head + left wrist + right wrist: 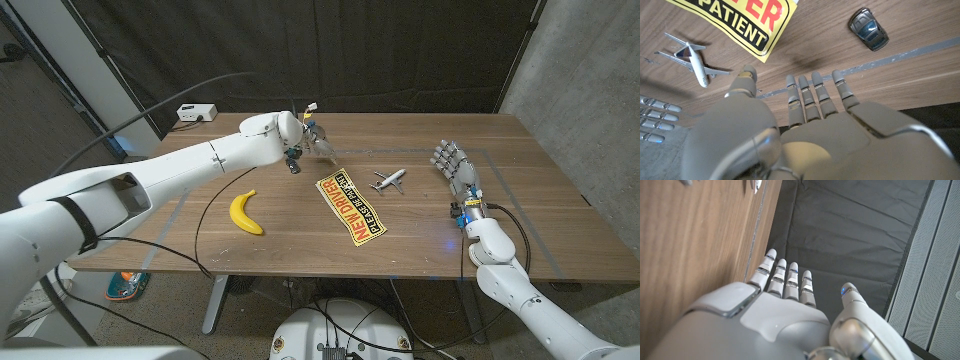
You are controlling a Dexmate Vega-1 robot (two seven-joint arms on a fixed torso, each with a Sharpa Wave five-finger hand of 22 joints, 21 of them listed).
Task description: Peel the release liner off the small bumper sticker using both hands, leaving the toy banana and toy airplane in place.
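On wooden table [560, 200], black curtain behind. Bumper sticker [350, 207] lies mid-table between toy banana [246, 213] and toy airplane [388, 180]. Left hand [308, 138] hovers beyond it, fingers spread, empty. Right hand [452, 167] near right edge, fingers apart.

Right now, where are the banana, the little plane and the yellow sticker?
toy banana [246, 213], head view, middle of its curve.
toy airplane [388, 180], head view, on the fuselage.
bumper sticker [351, 206], head view, centre of the printed face.
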